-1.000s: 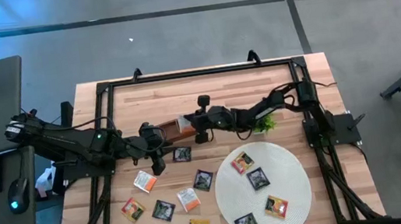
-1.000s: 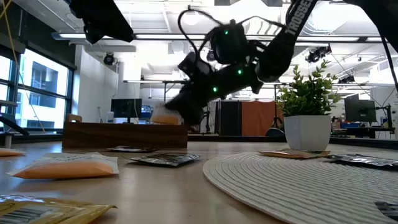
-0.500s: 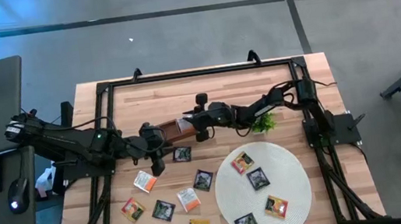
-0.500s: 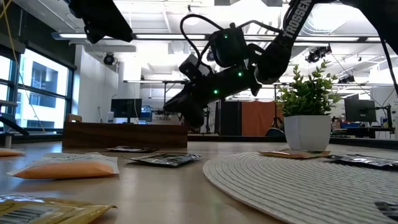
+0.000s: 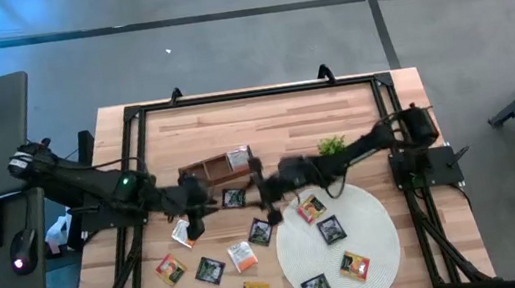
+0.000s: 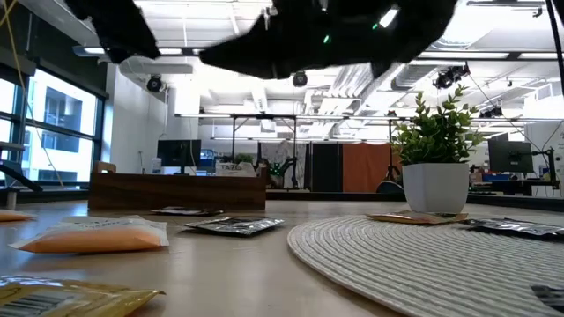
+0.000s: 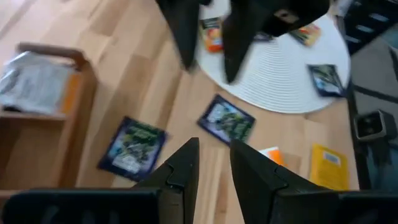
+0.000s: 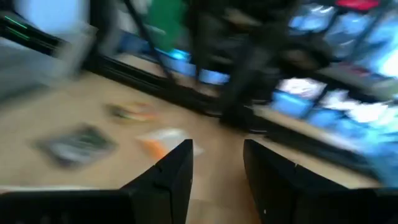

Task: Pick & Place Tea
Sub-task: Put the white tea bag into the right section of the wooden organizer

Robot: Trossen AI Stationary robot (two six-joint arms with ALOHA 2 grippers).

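From above, the wooden surface [image 5: 263,113] carried a brown tray [image 5: 215,167] with one white packet [image 5: 238,158] lying at its right end. The right gripper [image 5: 267,196] hung just right of that tray, above a dark packet [image 5: 234,198] and near the edge of the round white mat [image 5: 337,244]; it carried nothing. The left gripper [image 5: 189,209] hovered left of the tray, over a white-and-orange packet [image 5: 184,234]. More packets lay scattered on the surface and four on the mat.

From table height, both arms were dark blurs overhead; the tray [image 6: 176,189] stood beyond flat packets, with a potted plant [image 6: 434,167] to the right.

In the left wrist view, the left gripper [image 7: 214,163] showed its fingers [image 7: 181,168] narrowly parted with nothing between them, a dark packet [image 7: 132,145] lying just beyond them on the surface. The right gripper [image 7: 208,53] hung farther off with its fingers spread and empty.

In the right wrist view, the right gripper's fingers [image 8: 177,171] stood apart, nothing between them; the blurred packets [image 8: 74,144] lay well beyond.
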